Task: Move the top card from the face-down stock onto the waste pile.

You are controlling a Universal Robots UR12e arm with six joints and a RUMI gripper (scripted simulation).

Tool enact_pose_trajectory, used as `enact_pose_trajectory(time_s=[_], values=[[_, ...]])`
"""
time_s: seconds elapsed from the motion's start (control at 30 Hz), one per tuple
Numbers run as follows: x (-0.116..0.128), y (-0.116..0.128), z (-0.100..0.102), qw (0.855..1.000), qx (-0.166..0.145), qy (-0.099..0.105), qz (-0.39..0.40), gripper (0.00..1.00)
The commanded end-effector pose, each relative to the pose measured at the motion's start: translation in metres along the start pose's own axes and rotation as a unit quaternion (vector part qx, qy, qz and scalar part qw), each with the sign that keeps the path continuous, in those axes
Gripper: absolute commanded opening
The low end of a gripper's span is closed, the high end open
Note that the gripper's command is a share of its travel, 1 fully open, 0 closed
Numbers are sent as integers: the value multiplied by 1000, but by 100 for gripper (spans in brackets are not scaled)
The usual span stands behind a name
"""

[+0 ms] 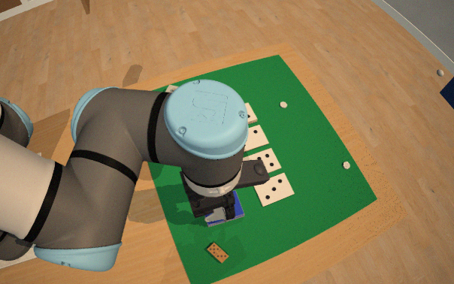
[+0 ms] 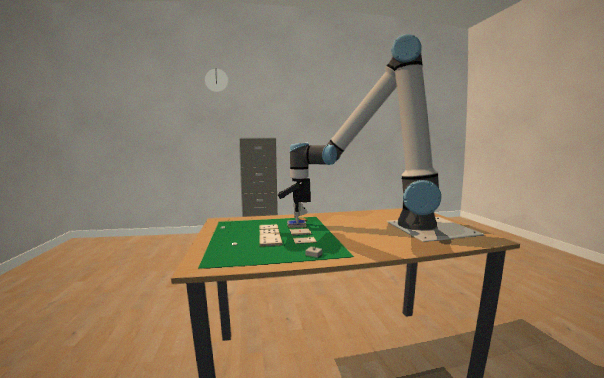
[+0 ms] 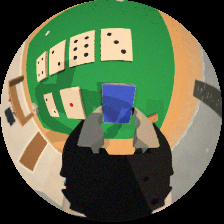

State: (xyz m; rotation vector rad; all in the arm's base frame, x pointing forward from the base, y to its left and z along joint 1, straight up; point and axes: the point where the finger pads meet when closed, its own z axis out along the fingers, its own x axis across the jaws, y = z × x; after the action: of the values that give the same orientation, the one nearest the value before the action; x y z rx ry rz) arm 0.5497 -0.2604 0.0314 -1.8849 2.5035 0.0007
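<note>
Your gripper (image 3: 118,131) has its jaws clamped on the long edges of the blue-backed top card (image 3: 118,103) — it sits directly over the stock (image 1: 237,213) on the green mat (image 1: 319,150). The waste pile (image 3: 71,101) (a face-up card with a red pip) lies just beside it, untouched by the card.

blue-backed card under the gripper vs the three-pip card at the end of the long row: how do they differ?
The blue-backed card lies face down, showing plain blue; the cream three-pip card lies face up with three black pips.

The blue one sits between the two-jaw gripper fingers, which are shut on it; the three-pip card lies free, untouched.

The blue one tops a small stack; the three-pip card lies flat on the green mat.

Both are rectangular tiles of similar size.
</note>
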Motion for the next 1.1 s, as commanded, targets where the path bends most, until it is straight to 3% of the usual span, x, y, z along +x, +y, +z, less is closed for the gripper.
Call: enact_pose_trajectory(time_s=[0.0,0.37,1.07], values=[[0,-1,-8,1000,1,0,0,38],[0,-1,-36,1000,1,0,0,38],[-6,0,-38,1000,1,0,-1,38]])
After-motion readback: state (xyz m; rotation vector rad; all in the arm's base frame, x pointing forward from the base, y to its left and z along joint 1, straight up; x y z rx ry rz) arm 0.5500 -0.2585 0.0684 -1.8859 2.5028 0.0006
